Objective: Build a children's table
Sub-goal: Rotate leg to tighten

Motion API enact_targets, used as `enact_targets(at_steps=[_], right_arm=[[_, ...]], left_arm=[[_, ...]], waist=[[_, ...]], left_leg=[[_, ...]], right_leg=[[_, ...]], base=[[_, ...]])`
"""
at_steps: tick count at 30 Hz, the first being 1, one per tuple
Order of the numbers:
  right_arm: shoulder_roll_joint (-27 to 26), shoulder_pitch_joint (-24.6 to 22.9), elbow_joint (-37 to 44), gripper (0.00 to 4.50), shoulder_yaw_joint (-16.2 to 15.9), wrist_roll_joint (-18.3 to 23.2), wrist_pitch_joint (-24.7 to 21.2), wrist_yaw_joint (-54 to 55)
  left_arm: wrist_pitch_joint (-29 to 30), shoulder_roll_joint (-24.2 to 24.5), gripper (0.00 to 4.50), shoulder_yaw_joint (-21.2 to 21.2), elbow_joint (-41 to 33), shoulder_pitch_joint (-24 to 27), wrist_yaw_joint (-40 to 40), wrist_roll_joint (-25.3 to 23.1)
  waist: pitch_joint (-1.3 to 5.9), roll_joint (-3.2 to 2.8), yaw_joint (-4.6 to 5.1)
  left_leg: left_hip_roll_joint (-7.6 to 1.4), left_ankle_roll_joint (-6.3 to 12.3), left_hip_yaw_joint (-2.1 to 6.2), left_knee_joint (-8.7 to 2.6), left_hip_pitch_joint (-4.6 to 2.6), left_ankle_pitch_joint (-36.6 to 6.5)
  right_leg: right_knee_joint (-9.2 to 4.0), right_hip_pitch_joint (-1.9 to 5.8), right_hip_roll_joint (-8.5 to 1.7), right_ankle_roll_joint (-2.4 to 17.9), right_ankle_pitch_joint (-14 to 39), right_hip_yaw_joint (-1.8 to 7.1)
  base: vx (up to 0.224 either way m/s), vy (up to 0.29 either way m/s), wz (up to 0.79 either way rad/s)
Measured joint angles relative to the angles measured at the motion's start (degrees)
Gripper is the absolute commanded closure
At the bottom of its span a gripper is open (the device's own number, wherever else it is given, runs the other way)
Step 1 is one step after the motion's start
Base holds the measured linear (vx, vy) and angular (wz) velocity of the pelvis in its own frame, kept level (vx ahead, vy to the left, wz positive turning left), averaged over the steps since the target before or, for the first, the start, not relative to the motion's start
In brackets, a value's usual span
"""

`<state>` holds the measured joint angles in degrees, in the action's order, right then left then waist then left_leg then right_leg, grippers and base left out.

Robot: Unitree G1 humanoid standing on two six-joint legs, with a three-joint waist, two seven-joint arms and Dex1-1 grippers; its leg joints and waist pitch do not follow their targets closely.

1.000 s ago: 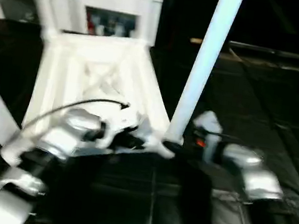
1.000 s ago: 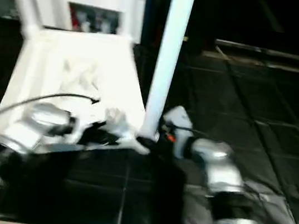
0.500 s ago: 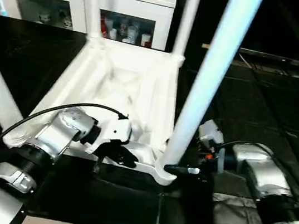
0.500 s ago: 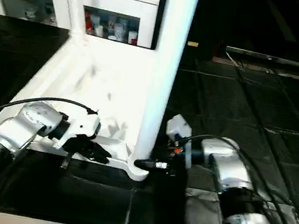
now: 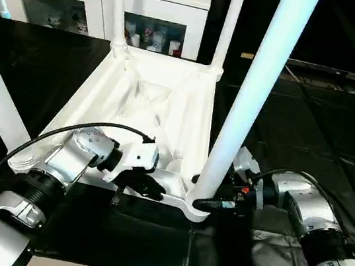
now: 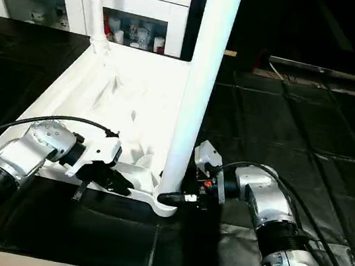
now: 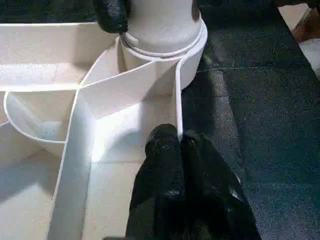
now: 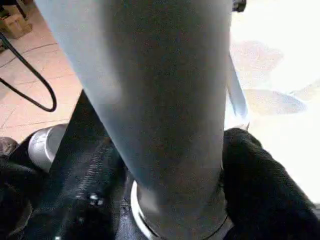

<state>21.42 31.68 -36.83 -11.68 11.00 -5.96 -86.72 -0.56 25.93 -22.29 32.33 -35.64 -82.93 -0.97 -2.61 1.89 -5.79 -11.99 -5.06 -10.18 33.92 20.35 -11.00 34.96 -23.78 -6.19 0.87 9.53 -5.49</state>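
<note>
Jaws, left: left gripper (image 7: 182, 150) fingers pressed together, tips on the tabletop (image 5: 162, 104) rim by the near corner socket (image 7: 165, 45).
Jaws, right: right gripper (image 6: 178, 198) fingers either side of the leg (image 5: 254, 91) at its base, seemingly clasping it.
Table: upside down on the black mat (image 5: 312, 126), legs pointing up.
Risk: a loose clasp could leave this leg half seated or tilted.
</note>
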Motion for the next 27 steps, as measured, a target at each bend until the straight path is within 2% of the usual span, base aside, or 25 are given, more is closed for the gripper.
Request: enact_targets(at_steps=[1,6,11,14,17,19,23,27], right_arm=[[-0.07,0.0,-0.01,2.08,0.0,0.12,0.0,-0.06],[-0.1,-0.13,0.08,2.3,0.35,0.28,0.26,0.44],[-1.79,-2.59,2.49,2.41,3.11,0.41,-1.08,7.67],[-4.45,-4.97,5.32,2.45,5.42,-0.53,-2.44,18.02],[-7.88,-6.61,8.06,2.5,8.62,-1.97,-5.05,30.0],[-10.17,-7.07,9.25,2.51,9.81,-3.36,-5.95,37.37],[-16.89,-6.42,8.74,2.53,12.75,-6.41,-6.31,53.52],[-20.17,-4.21,6.18,2.54,13.7,-7.63,-5.87,63.28]], left_arm=[[0.0,0.0,4.5,0.0,0.03,0.0,0.06,0.01],[1.19,-0.53,4.5,0.3,0.1,0.01,1.2,0.07],[5.72,-1.9,4.5,2.27,-1.49,1.4,6.5,0.01],[11.96,-3.62,4.5,4.59,-5.41,3.86,12.97,-0.58],[18.28,-7.42,4.5,6.88,-8.89,5.84,20.73,-1.08],[21.47,-10.02,4.5,7.61,-10.51,6.62,25.47,-1.68],[25.1,-16.2,4.5,9.38,-10.79,6.85,35.81,-3.8],[26.18,-19.8,4.5,9.92,-9.93,6.38,42.54,-4.73]], waist=[[0.0,0.03,0.0],[0.01,0.05,-0.06],[0.0,0.06,0.29],[-0.04,0.25,1.39],[-0.01,0.53,3.12],[0.03,0.59,3.86],[0.22,0.35,4.19],[0.39,0.05,4.27]], left_leg=[[0.0,0.0,0.0,0.0,-0.01,0.0],[0.0,-0.01,0.0,0.0,-0.02,0.0],[0.0,-0.06,0.12,-0.02,-0.09,0.03],[0.02,-0.11,0.27,-0.07,-0.34,0.05],[0.05,-0.22,0.37,-0.09,-0.4,0.12],[0.08,-0.22,0.42,-0.09,-0.39,0.12],[0.12,-0.22,0.46,-0.14,-0.38,0.11],[0.15,-0.21,0.47,-0.48,-0.3,0.11]], right_leg=[[0.0,0.0,0.0,0.0,0.0,0.0],[0.04,0.03,0.0,-0.02,0.01,0.04],[0.09,0.13,0.0,-0.29,0.17,0.09],[0.04,0.41,0.01,-0.39,0.23,0.09],[-0.12,0.42,0.01,-0.43,0.25,0.03],[-0.18,0.42,0.02,-0.43,0.25,0.01],[-0.34,0.44,0.02,-0.45,0.26,-0.02],[-1.05,0.54,0.08,-0.45,0.26,-0.1]], base=[[0.0,0.0,0.0],[0.0,0.0,0.0],[0.0,0.0,0.0],[0.0,0.0,0.0],[0.0,0.0,0.0],[0.0,0.0,0.0],[0.0,0.0,0.0],[0.0,0.0,0.0]])
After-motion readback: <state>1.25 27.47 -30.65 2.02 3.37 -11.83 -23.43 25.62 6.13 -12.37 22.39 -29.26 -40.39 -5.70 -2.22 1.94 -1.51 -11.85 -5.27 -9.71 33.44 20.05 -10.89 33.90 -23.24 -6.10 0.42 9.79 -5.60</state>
